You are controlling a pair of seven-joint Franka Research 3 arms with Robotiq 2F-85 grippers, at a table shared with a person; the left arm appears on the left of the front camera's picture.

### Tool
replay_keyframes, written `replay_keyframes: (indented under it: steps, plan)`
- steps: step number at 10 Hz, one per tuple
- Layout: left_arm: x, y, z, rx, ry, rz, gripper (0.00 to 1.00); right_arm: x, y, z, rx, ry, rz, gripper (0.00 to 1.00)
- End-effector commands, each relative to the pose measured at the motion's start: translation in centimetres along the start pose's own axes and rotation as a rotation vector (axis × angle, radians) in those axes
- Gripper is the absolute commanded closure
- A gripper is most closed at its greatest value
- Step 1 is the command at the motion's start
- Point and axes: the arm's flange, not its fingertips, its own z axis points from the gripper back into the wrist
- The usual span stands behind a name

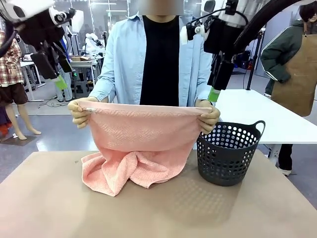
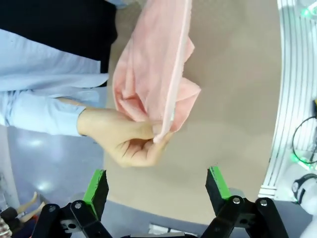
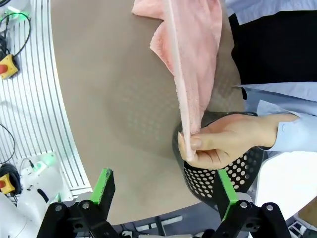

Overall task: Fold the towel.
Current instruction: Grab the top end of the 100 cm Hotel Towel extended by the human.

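Looking across a matte tan counter: flat, bare at the near side, with a dark grey perforated plastic basket with loop handles standing on its right part. Room behind: glossy grey floor, white table at right rear, second person in a brown apron beside it, workbenches further back.

Salmon-pink terry towel with herringbone weave is held up over the counter's far side by a person in a light-blue shirt over a black top. Hem band is stretched taut and level between both hands; the lower end is bunched in a heap on the counter, just beside the basket.

Person's hand on the robot's left pinches one top corner. The other hand pinches the opposite corner, above the basket rim.

Left jaws: raised, above that first hand, pointing down, green pads wide apart, gripping nothing. Right jaws: raised above the basket-side hand, pads likewise spread, gripping nothing.
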Motion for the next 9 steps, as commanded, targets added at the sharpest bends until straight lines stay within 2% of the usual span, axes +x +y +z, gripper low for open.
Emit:
replay_keyframes:
  steps: [1, 2, 3, 6, 7, 9]
  plan:
    - [-0.1, 0.4, 0.7, -0.041, 0.002, -0.017, 0.00, 0.1, 0.1, -0.5, 0.005, -0.004, 0.003, 0.00]
    - [-0.7, 0.2, 0.8, -0.027, 0.012, 0.016, 0.00, -0.2, 0.3, -0.1, -0.012, -0.028, -0.046, 0.00]
    - [0.0, 0.1, -0.5, -0.018, 0.002, 0.000, 0.00, 0.1, -0.1, -0.3, 0.006, 0.002, 0.000, 0.00]
    - [-0.2, 0.2, -0.5, -0.019, 0.013, 0.007, 0.00, 0.1, -0.1, -0.2, 0.004, -0.003, -0.005, 0.00]
    - [1.7, 0.6, -1.1, -0.041, 0.034, -0.058, 0.00, 1.3, -0.5, -0.8, 0.015, 0.042, 0.049, 0.00]
    - [4.0, 1.5, -2.6, -0.098, -0.022, -0.040, 0.00, 3.3, -1.3, -1.9, 0.032, 0.057, 0.083, 0.00]
